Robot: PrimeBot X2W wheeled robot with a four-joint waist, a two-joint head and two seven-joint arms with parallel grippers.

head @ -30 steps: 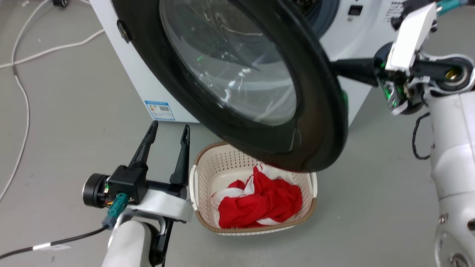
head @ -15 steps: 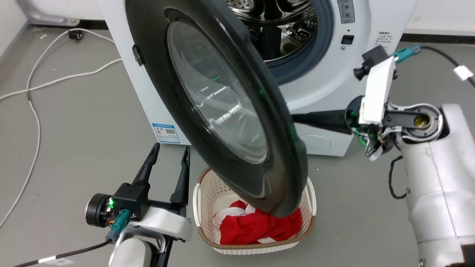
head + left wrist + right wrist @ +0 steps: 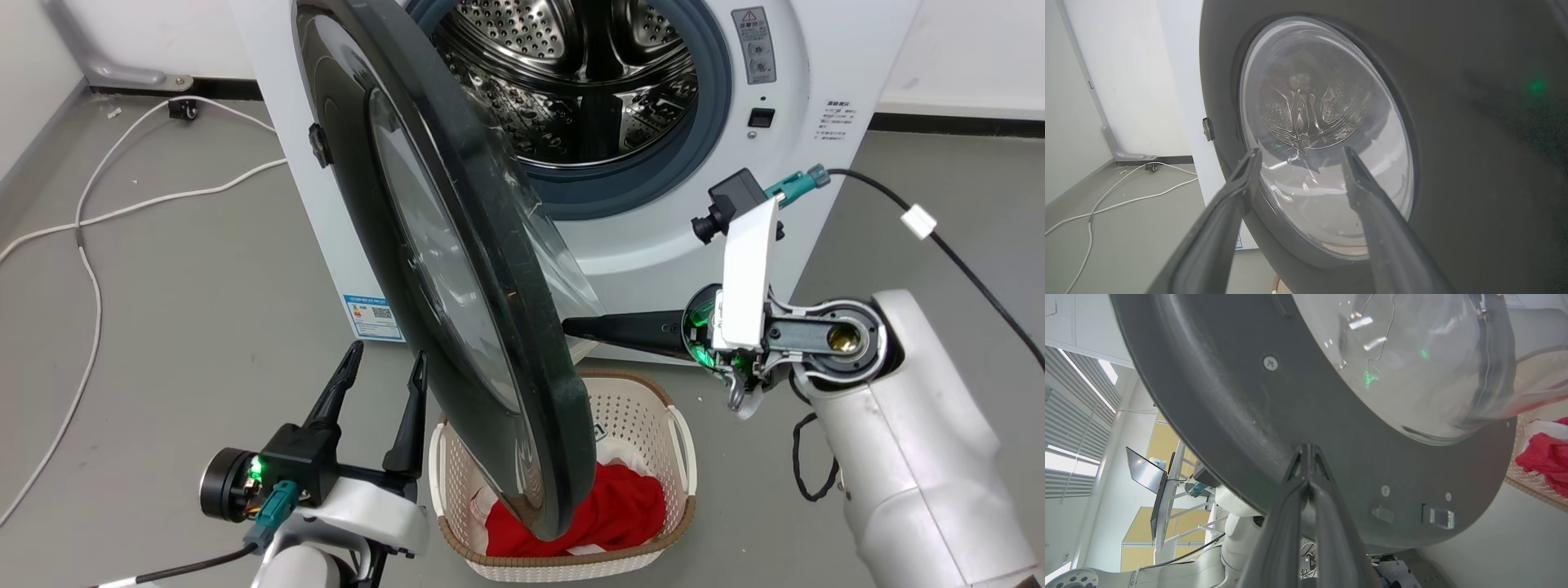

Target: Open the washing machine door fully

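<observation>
The door (image 3: 498, 278) stands about halfway open, edge-on to the head camera and jutting from the washer (image 3: 816, 73) over a basket (image 3: 682, 457) of red cloth (image 3: 629, 506). The drum (image 3: 571, 73) is exposed, but the swing to full open looks unfinished.

The right gripper (image 3: 569, 327), jaws pressed together and holding nothing, has its tip at the door's inner side. The right wrist view shows that tip touching the dark rim just below the glass bowl (image 3: 1412, 355).

The left gripper (image 3: 388, 353) waits with jaws wide and empty. Its wrist view shows the door's outer face, apart from the fingers.
</observation>
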